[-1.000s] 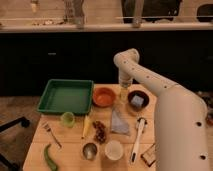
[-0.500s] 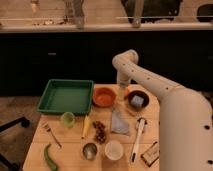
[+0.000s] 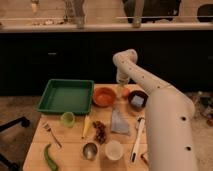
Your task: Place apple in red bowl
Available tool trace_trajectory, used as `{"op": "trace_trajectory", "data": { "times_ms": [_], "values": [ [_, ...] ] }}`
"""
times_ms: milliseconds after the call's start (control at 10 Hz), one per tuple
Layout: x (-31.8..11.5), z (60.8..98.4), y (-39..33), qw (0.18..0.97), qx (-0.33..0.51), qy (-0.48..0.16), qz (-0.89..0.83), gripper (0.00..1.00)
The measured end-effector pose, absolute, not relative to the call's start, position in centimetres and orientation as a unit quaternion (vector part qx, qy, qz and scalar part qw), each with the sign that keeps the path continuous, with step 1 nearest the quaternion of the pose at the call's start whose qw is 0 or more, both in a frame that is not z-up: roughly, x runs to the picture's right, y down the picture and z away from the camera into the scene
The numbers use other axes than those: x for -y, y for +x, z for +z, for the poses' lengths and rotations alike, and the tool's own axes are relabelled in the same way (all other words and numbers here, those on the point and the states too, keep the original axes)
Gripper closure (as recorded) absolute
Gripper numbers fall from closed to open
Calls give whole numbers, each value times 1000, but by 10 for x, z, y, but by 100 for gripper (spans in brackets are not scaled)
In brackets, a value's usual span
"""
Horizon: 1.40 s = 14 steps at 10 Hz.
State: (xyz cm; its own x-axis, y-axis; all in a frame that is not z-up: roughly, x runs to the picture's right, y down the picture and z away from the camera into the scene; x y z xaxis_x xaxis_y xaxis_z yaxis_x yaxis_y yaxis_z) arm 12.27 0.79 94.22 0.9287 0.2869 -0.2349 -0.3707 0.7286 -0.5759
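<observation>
Gripper (image 3: 122,86) right at apple (image 3: 125,93), between red bowl (image 3: 104,97) and dark bowl (image 3: 143,94)

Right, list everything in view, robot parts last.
Green rectangular tray: one, green, far left.
Round shallow orange-red bowl: one, orange-red, right of tray.
Small round apple: one, orange-yellow, between bowls.
Round dark bowl: one, brown-black, right of apple.
Plastic cup: one, lime-green, before tray.
Long wedge-shaped piece: one, yellow, beside plastic cup.
Lumpy cluster: one, dark red, beside wedge.
Cloth-like piece: one, grey-blue, table's middle.
Metal fork: one, silver, front left.
Long curved pod: one, green, front-left corner.
Small metal cup: one, silver, front.
White cup: one, white, beside metal cup.
Long utensil: one, white, right side.
Wooden table: one, light brown, under everything.
Robot arm: one, white, extends from right.
Two-finger gripper: one, pale, open, close above apple.
</observation>
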Motion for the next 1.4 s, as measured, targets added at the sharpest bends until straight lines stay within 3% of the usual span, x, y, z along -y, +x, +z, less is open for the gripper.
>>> {"op": "trace_trajectory", "data": {
  "times_ms": [600, 1400],
  "values": [
    [-20, 978, 134, 907, -85, -359, 201, 20],
    [-32, 982, 143, 903, -84, -382, 176, 20]
  ]
}}
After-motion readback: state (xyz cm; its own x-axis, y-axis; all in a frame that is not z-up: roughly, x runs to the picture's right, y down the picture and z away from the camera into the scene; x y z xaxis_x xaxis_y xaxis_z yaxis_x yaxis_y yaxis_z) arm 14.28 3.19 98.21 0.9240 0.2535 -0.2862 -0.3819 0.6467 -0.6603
